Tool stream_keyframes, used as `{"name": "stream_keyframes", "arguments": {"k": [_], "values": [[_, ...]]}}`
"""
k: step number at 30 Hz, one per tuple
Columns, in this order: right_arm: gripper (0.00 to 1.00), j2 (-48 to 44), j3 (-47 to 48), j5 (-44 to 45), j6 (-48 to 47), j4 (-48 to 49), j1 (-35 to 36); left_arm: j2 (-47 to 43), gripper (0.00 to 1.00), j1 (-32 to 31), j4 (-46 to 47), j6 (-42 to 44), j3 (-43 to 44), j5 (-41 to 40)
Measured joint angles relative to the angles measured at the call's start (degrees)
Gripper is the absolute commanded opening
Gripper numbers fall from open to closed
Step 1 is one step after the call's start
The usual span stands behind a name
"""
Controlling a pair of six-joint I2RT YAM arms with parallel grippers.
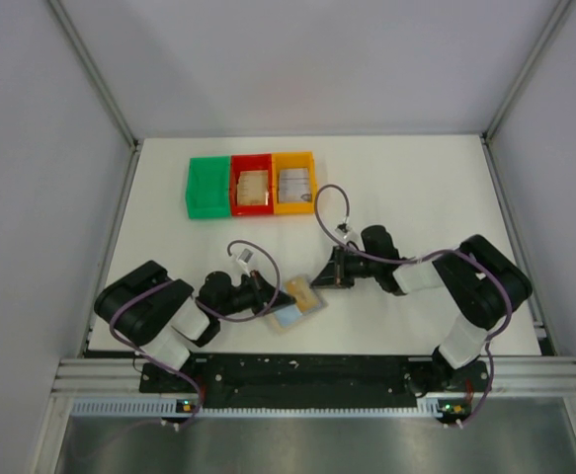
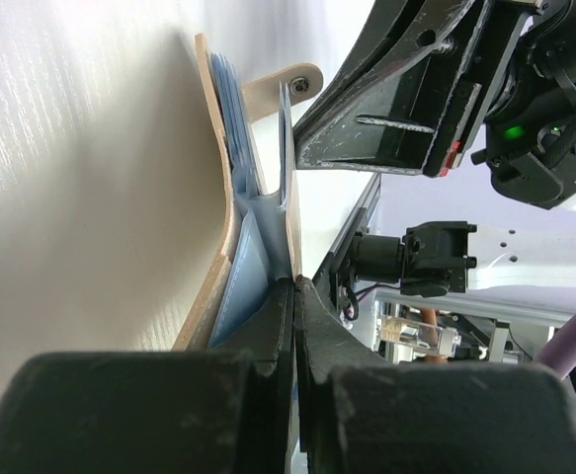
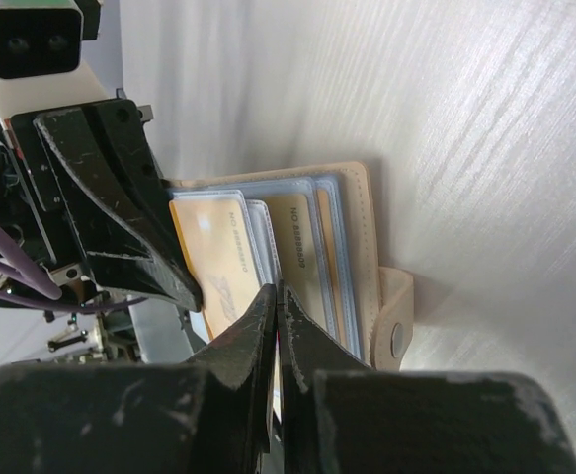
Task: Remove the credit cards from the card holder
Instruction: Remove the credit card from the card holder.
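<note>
While the white surface (image 1: 416, 178) carries a row of green plastic bin (image 1: 206, 188), red plastic bin (image 1: 235, 184) and orange plastic bin (image 1: 310, 184) along its far side, your work sits near the arm bases. There both arms meet on the small tan leather-like bifold card holder with blue-grey lining (image 1: 300, 308). It is spread open low at the surface; you cannot tell from these views whether it rests on it.

Your left claw (image 2: 293, 296) is clamped on the card holder's edge, with tan skin and blue lining pinched between its jaws. Your right claw (image 3: 277, 294) has its jaws pressed together at the mouth of the pockets, right on the edge of a pale grey card (image 3: 260, 237). Whether that edge is truly caught is not visible.

Treat the left claw as the anchor and draw the right one straight out along the pocket's line, slowly. If the whole card holder bends or drags along, you probably have the sleeve and not the card. In that case, release and bite deeper.

The pockets are staggered, and tan-yellow credit cards (image 3: 213, 259) with printed lettering show in them. A rounded tab with a metal snap (image 3: 396, 318) sticks out from the side. Tan cards lie in the red bin and grey ones in the orange bin, so sorting by colour seems intended.
</note>
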Motion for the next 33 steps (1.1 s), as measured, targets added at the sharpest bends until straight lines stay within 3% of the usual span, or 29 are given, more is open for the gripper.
{"name": "stream_keyframes", "arguments": {"k": [6,10,13,22,33], "values": [[0.02,-0.2,-1.0,-0.1,0.1,0.3,-0.2,-0.2,0.00,0.0,0.1,0.2,-0.2,0.0],[0.34,-0.5,-1.7,0.0,0.8,1.8,-0.2,-0.2,0.00,0.0,0.1,0.5,-0.2,0.1],[0.43,-1.8,-2.5,0.7,1.0,2.4,-0.4,-0.2,0.00,0.0,0.5,0.6,-0.2,0.6],[0.46,-6.9,-3.2,1.5,1.7,4.4,-1.2,-0.2,0.00,0.0,0.9,0.8,0.4,2.0],[0.46,-6.5,-3.2,-0.3,1.7,4.8,-1.2,-0.7,0.00,0.0,0.9,0.8,1.6,3.5]]}}
